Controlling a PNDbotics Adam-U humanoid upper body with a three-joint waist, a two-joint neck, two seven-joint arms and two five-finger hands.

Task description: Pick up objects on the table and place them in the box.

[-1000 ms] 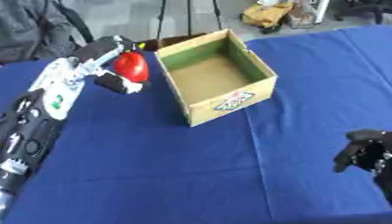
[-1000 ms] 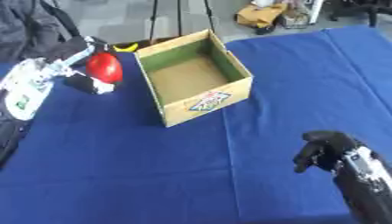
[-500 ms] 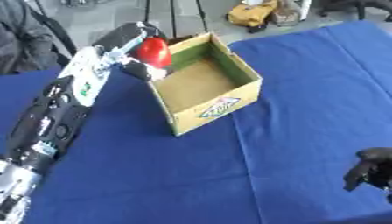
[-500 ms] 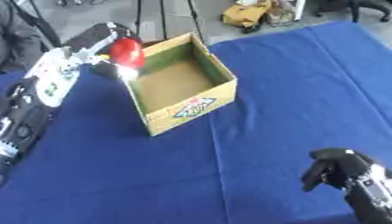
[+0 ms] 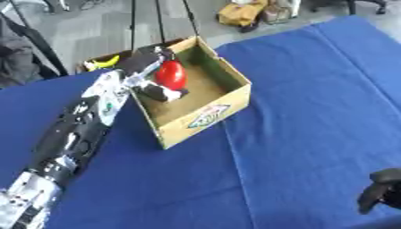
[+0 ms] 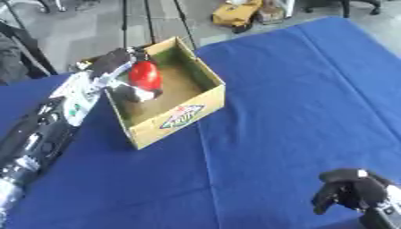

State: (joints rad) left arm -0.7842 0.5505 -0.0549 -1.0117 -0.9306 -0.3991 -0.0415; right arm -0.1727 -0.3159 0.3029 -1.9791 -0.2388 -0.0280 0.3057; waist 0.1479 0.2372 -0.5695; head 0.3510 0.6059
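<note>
You moved the left hand w/ the red fruit from beside the box to over its inside, fingers curled round it; right hand stayed curled, low right corner.

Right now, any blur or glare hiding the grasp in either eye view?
Left eye view: soft motion blur on the left hand and red rounded object over the open cardboard box. Right eye view: same softness, no glare; the right hand is dark, detail lost.

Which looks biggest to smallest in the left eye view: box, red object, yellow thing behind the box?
1. box
2. red object, held over the box by the left hand
3. yellow thing, mostly in plain view and farther back
</note>
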